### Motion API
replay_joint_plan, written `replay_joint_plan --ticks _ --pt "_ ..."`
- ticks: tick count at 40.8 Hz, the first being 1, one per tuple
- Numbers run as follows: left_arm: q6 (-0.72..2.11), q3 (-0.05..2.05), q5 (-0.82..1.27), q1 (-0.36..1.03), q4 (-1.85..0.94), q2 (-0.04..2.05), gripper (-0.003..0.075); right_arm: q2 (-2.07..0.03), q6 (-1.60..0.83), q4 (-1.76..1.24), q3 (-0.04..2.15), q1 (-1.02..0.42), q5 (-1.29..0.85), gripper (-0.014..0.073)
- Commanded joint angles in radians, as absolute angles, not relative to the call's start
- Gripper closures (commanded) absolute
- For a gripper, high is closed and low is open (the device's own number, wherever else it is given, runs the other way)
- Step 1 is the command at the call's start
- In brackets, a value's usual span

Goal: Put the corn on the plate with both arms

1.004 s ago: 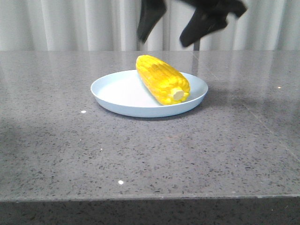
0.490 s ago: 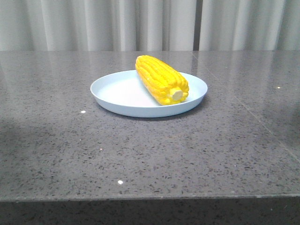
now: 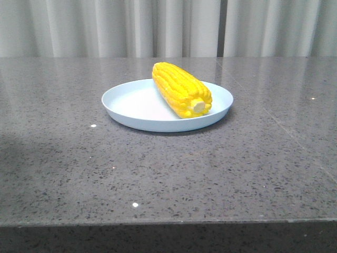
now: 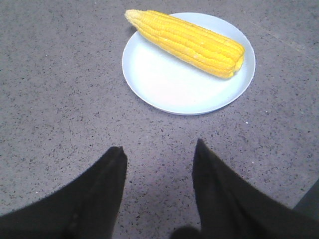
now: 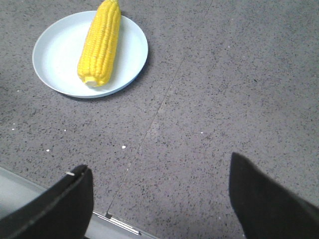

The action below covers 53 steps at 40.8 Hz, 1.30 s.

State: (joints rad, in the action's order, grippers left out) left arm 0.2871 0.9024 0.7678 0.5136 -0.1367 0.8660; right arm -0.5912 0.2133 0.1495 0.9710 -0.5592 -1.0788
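The yellow corn lies on the pale blue plate in the middle of the grey table, its pale stub end toward the front. Both show in the left wrist view, corn on plate, and in the right wrist view, corn on plate. My left gripper is open and empty, high above the table and well back from the plate. My right gripper is open wide and empty, high over the table near its edge. Neither gripper shows in the front view.
The grey speckled stone table carries only the plate. A white curtain hangs behind it. The table's edge with a metal strip shows in the right wrist view.
A second ago dark gripper fingers hung above the plate at the top of the front view. They have risen out of that view. The corn and plate have not moved.
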Motion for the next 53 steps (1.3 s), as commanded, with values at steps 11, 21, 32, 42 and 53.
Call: replay_joint_plan --ticks 11,21,32,42,53 --pt "0.28 0.928 0.701 0.521 -0.15 0.862 0.0495 -0.575 0.203 0.157 0.983 -0.56 -1.022 0.0207" --pt "0.28 0.928 0.693 0.521 -0.148 0.862 0.0741 -0.575 0.203 0.157 0.983 -0.56 -1.012 0.0634" --pt "0.28 0.928 0.693 0.521 -0.148 0.862 0.0741 -0.575 0.203 0.158 0.983 -0.56 -1.013 0.0662" --pt "0.28 0.925 0.692 0.521 -0.148 0.862 0.0741 -0.575 0.203 0.158 0.983 -0.56 -1.013 0.0662" --pt "0.293 0.755 0.524 0.305 -0.109 0.626 0.0741 -0.575 0.203 0.158 0.983 -0.56 -1.013 0.0662"
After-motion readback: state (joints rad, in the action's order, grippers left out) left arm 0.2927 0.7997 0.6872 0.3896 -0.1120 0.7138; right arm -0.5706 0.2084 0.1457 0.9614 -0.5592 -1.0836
